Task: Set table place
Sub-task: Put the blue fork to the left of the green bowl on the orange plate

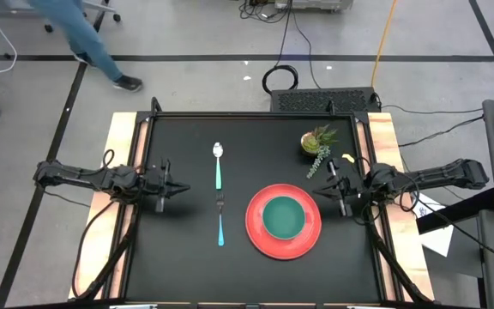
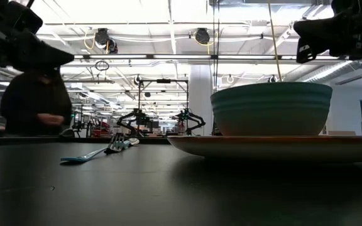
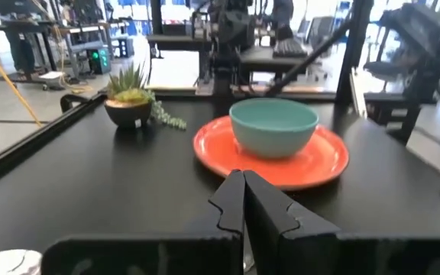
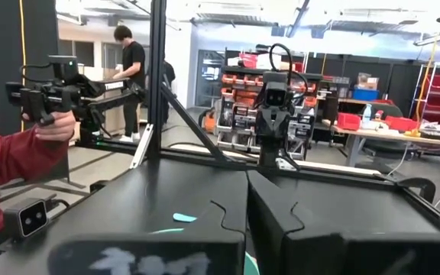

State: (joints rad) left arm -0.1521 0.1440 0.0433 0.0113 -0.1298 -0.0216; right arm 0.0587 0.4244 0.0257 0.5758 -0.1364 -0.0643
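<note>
A round red plate (image 1: 283, 223) lies on the black table (image 1: 187, 266), right of the middle, with a teal bowl (image 1: 283, 216) standing in it. A teal-handled spoon (image 1: 218, 166) and fork (image 1: 219, 221) lie in a line left of the plate, the spoon farther back. My left gripper (image 1: 183, 186) is shut and empty at the table's left side, left of the cutlery. My right gripper (image 1: 316, 191) is shut and empty at the table's right side, beside the plate's far right rim. The plate and bowl also show in the left wrist view (image 3: 273, 130).
A small green potted plant (image 1: 317, 142) stands at the back right, close behind my right gripper. Pale wood strips (image 1: 117, 197) run along the table's two short sides. People show in the room beyond, one with a red sleeve (image 4: 6, 160) holding a device.
</note>
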